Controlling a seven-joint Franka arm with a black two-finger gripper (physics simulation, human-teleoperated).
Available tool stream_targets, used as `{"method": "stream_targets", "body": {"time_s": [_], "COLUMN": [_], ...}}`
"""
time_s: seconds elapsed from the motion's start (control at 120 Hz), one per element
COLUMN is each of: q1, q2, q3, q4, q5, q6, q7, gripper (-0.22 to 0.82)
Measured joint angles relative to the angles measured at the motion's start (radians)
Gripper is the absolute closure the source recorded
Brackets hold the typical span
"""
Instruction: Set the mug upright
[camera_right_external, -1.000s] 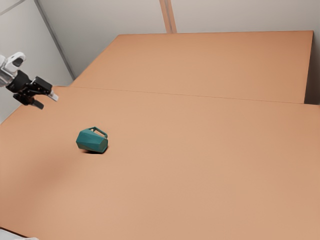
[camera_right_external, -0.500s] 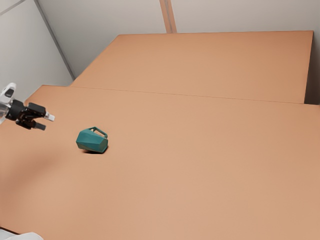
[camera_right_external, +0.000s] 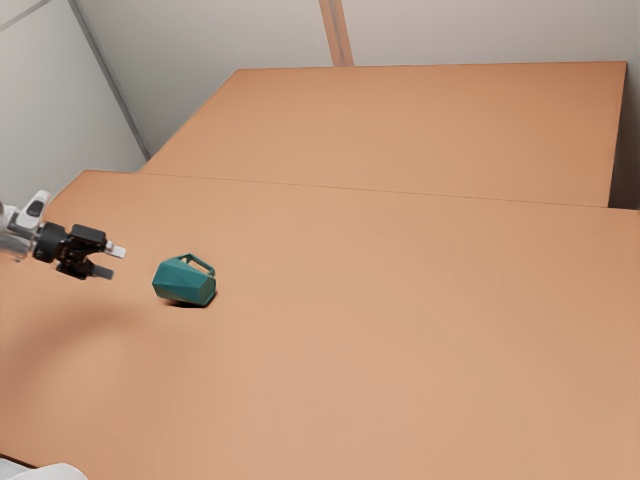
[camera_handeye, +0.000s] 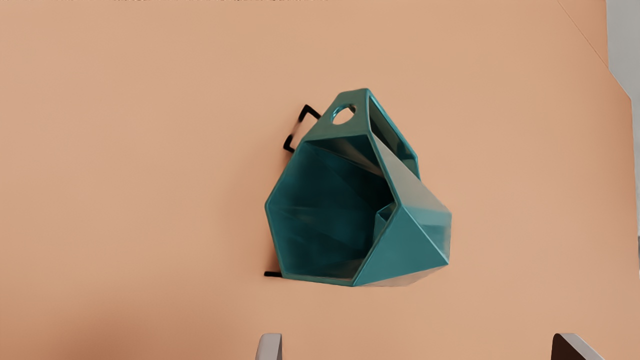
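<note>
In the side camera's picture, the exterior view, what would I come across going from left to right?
White arm, black claw, teal mug on its side, orange-brown wall strip.

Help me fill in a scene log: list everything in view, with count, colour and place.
Mug: one, teal, lying on its side on the table, mouth toward the tool
Mug handle: one, teal, on the mug
Table: one, orange-tan, under the mug
Surface beyond the seam: one, orange-tan, behind the table
Walls: two, grey-white, back and exterior view's left
Strip: one, orange-brown, back wall
White piece: one, exterior view's lower left corner, identity unclear
Arm: one, white, exterior view's left
Tool: one, black, pale-tipped, open, near the mug
</note>
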Motion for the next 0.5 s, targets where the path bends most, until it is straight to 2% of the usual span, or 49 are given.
{"method": "stream_targets", "body": {"time_s": [0.5], "q1": [-0.039], "q2": [0.082], "q3": [-0.019], "q4": [0.046], "q5": [-0.027], "q6": [0.003], "q7": [0.027], "gripper": [0.02]}}
